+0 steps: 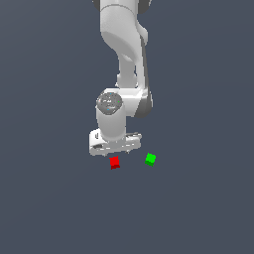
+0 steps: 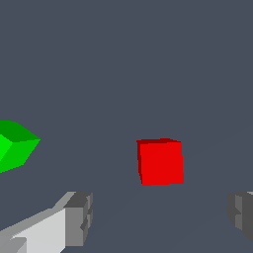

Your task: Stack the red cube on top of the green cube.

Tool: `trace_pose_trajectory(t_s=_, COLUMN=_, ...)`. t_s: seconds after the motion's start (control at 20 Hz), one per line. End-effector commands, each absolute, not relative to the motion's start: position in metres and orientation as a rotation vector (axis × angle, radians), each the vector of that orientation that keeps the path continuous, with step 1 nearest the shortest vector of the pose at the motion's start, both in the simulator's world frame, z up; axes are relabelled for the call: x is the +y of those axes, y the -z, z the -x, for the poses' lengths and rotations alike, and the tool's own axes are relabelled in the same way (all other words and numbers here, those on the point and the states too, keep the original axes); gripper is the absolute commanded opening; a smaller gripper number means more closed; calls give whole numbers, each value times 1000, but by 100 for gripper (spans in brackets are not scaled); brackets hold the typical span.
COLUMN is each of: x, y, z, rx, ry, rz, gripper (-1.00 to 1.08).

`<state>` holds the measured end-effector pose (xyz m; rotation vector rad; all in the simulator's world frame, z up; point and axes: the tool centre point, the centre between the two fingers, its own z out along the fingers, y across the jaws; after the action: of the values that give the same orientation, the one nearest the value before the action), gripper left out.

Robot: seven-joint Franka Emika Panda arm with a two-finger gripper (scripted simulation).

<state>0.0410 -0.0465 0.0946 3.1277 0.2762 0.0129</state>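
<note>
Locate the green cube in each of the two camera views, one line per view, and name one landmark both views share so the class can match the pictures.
Exterior view: the green cube sits on the floor toward the exterior view's right of the red cube, apart from it.
Wrist view: the green cube is cut off by the picture's edge, beside one fingertip.
Shared landmark: the red cube, below the open gripper.

Green cube (image 1: 151, 159) apart from red cube (image 1: 114, 162)

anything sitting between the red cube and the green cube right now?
Nothing. Bare grey floor separates the red cube and green cube; exterior view shows it, wrist view agrees.
</note>
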Motion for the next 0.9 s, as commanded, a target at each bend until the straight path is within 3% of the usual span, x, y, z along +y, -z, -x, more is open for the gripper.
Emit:
trace_pose_trajectory(t_s=0.0, x=-52, y=-84, z=-46, rx=313, ry=-9, rz=-3125, gripper=100)
trace_pose_trajectory(t_s=0.85, x=-59, y=-52, z=-53, rx=357, ry=1, rz=-3121, gripper=100)
